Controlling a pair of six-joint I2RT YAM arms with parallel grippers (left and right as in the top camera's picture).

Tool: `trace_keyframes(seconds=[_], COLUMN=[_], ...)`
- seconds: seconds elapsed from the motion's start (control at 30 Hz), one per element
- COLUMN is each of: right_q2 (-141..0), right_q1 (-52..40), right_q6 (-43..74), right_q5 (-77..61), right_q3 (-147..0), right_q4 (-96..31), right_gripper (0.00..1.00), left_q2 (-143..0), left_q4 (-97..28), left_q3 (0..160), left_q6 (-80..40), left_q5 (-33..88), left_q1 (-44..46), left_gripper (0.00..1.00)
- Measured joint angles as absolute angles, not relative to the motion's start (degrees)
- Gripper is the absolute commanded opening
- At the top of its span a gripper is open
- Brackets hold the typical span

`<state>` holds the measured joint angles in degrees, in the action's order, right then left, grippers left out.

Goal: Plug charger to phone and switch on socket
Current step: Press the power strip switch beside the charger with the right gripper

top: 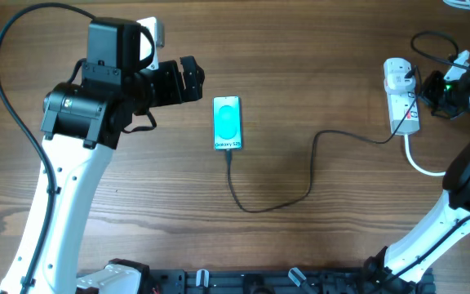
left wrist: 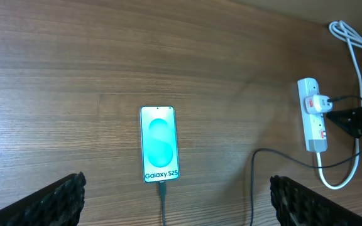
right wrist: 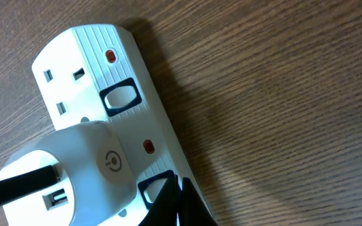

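Observation:
The phone [top: 228, 123] lies flat mid-table, teal screen up, "Galaxy S25" strip at its near end; it also shows in the left wrist view [left wrist: 159, 144]. The thin black charger cable [top: 300, 186] runs from the phone's near end, where its connector sits in the port [left wrist: 162, 187], across to a white plug on the socket [top: 400, 95]. My left gripper [left wrist: 175, 204] is open and empty, above and left of the phone. My right gripper [right wrist: 180, 199] is shut, its tips just beside the socket's [right wrist: 127, 107] far switch [right wrist: 153, 188].
The socket's thick white cord [top: 419, 163] curls toward the right arm's base. A white plug adapter [right wrist: 61, 182] sits in the far outlet. A second switch [right wrist: 120, 97] and red indicator lie nearer. A looped white cord [left wrist: 347, 34] lies at the far right.

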<state>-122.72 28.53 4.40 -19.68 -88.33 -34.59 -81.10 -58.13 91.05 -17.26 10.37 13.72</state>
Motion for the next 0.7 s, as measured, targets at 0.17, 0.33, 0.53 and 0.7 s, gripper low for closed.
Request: trace_keyframes(seconds=[0.17,0.33,0.53,0.7], right_q2=[-122.7,-122.7,-122.7,-122.8], right_q1=[28.4,27.4,26.8,26.8], right_q6=[2.9,2.5,1.7,3.2], right_q5=[-19.7,-19.7,-19.7,-19.7], right_q3=[-88.3,-88.3,-88.3,-88.3], right_q4=[-34.6,-34.6,-34.3,-34.0], right_gripper=[0.04,0.04,0.05,0.04], left_q2=[-81.1,-81.1,-81.1,-81.1], left_q4=[-58.1,-58.1,-58.1,-58.1], left_q3=[91.0,91.0,91.0,91.0], left_q6=[-17.3,-17.3,-17.3,-17.3], left_q5=[10.4,10.4,10.4,10.4], left_q1=[13.7,13.7,13.7,13.7], left_gripper=[1.00,1.00,1.00,1.00])
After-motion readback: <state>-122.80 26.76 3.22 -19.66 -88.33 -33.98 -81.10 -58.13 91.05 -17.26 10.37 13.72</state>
